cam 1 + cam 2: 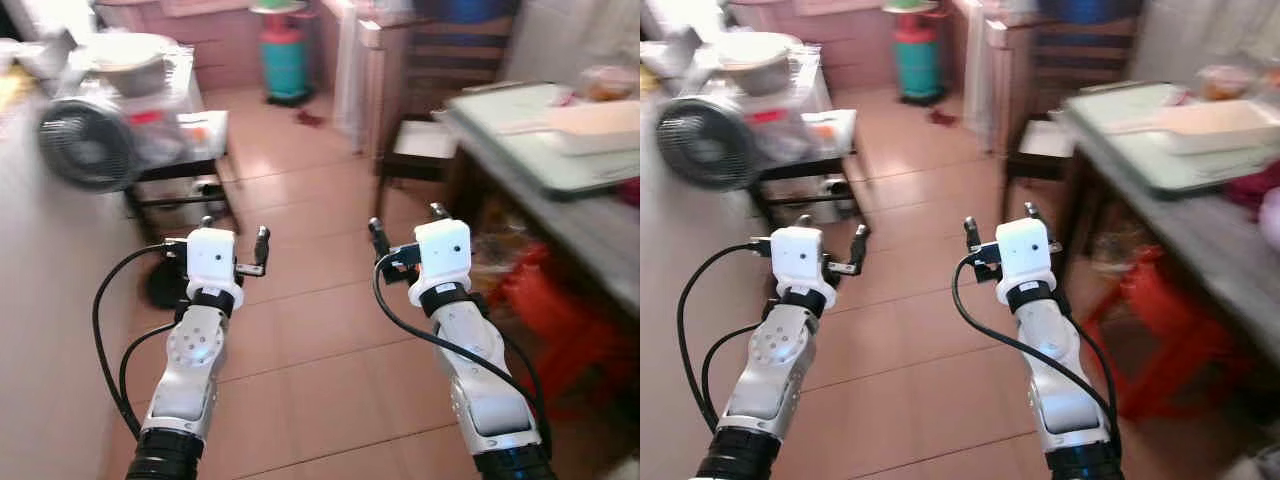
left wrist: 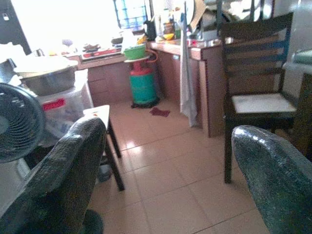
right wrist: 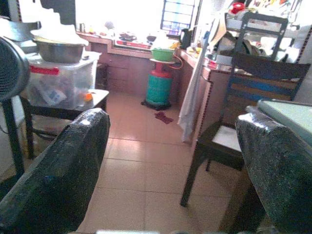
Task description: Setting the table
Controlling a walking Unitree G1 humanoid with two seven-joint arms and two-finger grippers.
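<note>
The dining table (image 1: 520, 150) with a pale green top stands at the right. A long white dish (image 1: 600, 125) and a small container of food (image 1: 607, 82) lie on it. Both arms are held out in front of me over the tiled floor. My left gripper (image 1: 235, 230) is open with nothing between its fingers (image 2: 58, 175). My right gripper (image 1: 407, 220) is open too and empty, just short of the table's near corner. Along the right wrist view the table's edge (image 3: 287, 114) shows beside one finger (image 3: 278, 170).
A dark wooden chair (image 1: 430, 140) stands at the table's far end. A red plastic stool (image 1: 560, 310) sits under the table. On the left are a floor fan (image 1: 88, 145) and a low black table (image 1: 190, 165) bearing a plastic box and a metal bowl (image 1: 130, 60). A green gas cylinder (image 1: 285, 60) stands by the far counter.
</note>
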